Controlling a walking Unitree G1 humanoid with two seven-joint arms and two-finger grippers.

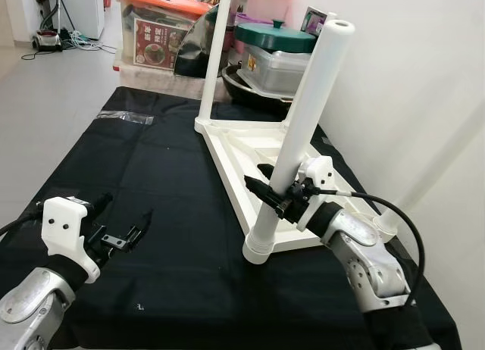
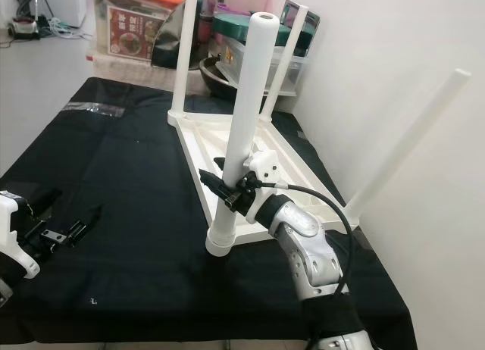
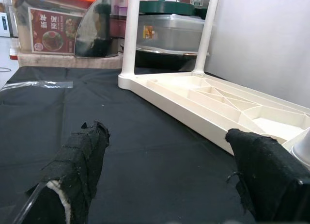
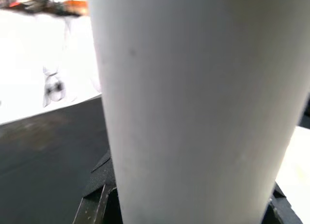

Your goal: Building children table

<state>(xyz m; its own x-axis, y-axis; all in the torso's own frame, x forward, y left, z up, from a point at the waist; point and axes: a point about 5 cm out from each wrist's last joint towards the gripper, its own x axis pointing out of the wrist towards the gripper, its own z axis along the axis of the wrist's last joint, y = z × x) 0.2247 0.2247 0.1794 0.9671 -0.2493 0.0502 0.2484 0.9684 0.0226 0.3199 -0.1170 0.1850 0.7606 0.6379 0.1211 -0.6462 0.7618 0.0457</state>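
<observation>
The right gripper [image 1: 274,192] clasps the near table leg [image 1: 299,134], upright between its fingers; the left gripper [image 1: 125,225], splayed open, waits well apart.

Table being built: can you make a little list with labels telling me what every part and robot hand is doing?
tabletop: white tabletop lies upside down on the black cloth
near leg: white leg stands at the near corner, leaning slightly
right end effector: right end effector shut around the near leg, low down
left end effector: left end effector open above the cloth, holding nothing
other legs: far leg upright at the far corner
</observation>
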